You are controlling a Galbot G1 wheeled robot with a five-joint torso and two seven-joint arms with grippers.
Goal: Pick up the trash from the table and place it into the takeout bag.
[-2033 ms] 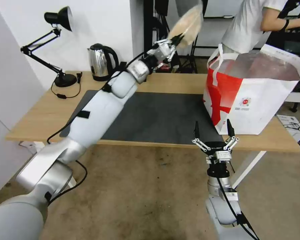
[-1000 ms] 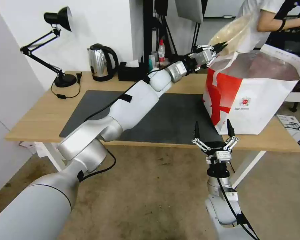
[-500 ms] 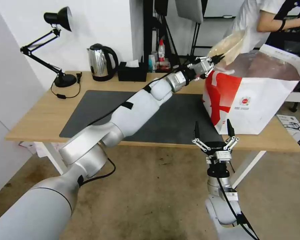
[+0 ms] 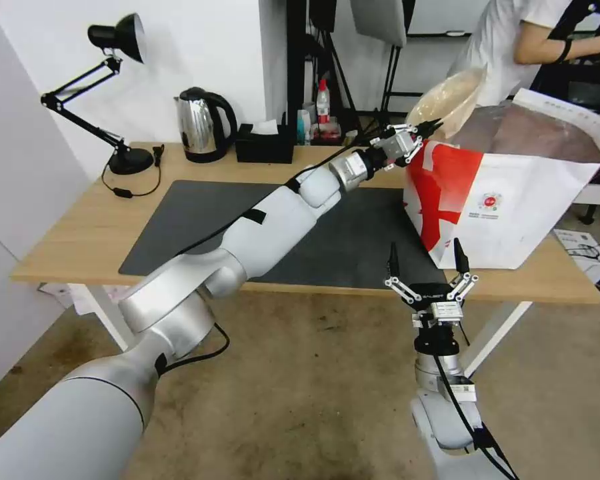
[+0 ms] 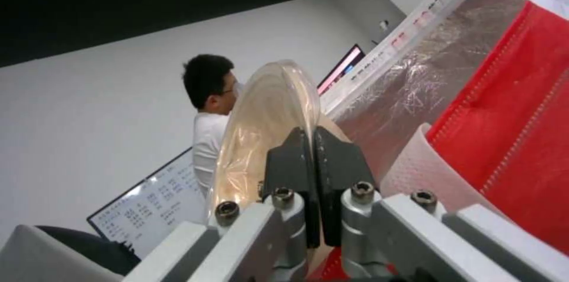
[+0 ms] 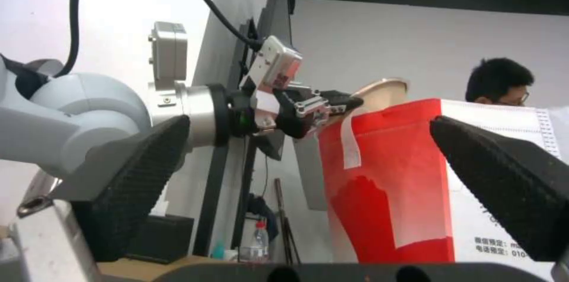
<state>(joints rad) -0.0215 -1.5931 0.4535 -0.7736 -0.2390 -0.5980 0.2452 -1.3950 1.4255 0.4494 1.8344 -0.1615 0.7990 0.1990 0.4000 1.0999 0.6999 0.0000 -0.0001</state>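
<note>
A lamp [image 4: 113,40] and a kettle [image 4: 203,123] are standing at the far left of the table [image 4: 80,233], with a tissue box [image 4: 263,150] just beside the kettle. The left arm is stretching across the grey mat [image 4: 180,220], and its pincer [image 4: 430,127] is pinching the rim of the beige bowl [image 4: 447,100], fingers [image 5: 296,162] pressed tight on the edge. The bowl is tilting in the air right at the left rim of the bag [image 4: 507,200], over the silver lining. The bag is sitting on the right end of the table. By the table's front edge, the right pincer [image 4: 425,257] is pointing up, spread wide and holding nothing.
</note>
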